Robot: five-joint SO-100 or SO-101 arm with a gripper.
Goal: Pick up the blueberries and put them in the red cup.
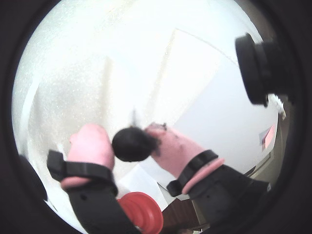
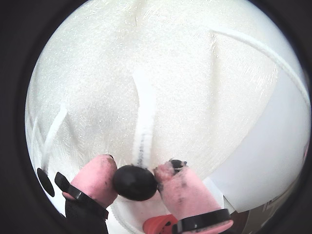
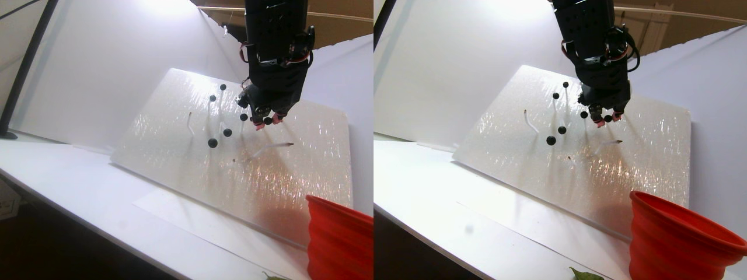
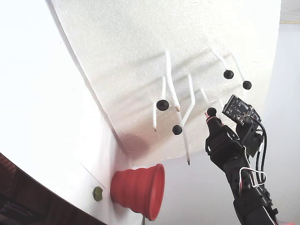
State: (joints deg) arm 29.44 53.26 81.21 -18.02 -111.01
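My gripper (image 2: pixel 135 181) is shut on one blueberry (image 2: pixel 135 182), a glossy black ball pinched between the pink fingertips (image 2: pixel 95 179). A white stem (image 2: pixel 144 122) runs up the board behind the blueberry; whether the two are still joined I cannot tell. A wrist view shows the same blueberry (image 1: pixel 132 144) in the gripper (image 1: pixel 127 141). In the fixed view the gripper (image 4: pixel 212 115) is up against the board among other blueberries (image 4: pixel 162 104) on stems. The red cup (image 4: pixel 138 190) stands below the board and also appears in the stereo pair view (image 3: pixel 338 239).
A tilted white foam board (image 3: pixel 292 175) carries the stems, some of them bare (image 4: pixel 187 154). A yellow-green blob (image 4: pixel 97 192) lies beside the cup. A green leaf (image 3: pixel 583 274) lies at the table's front edge. A white backdrop (image 3: pixel 117 58) stands behind.
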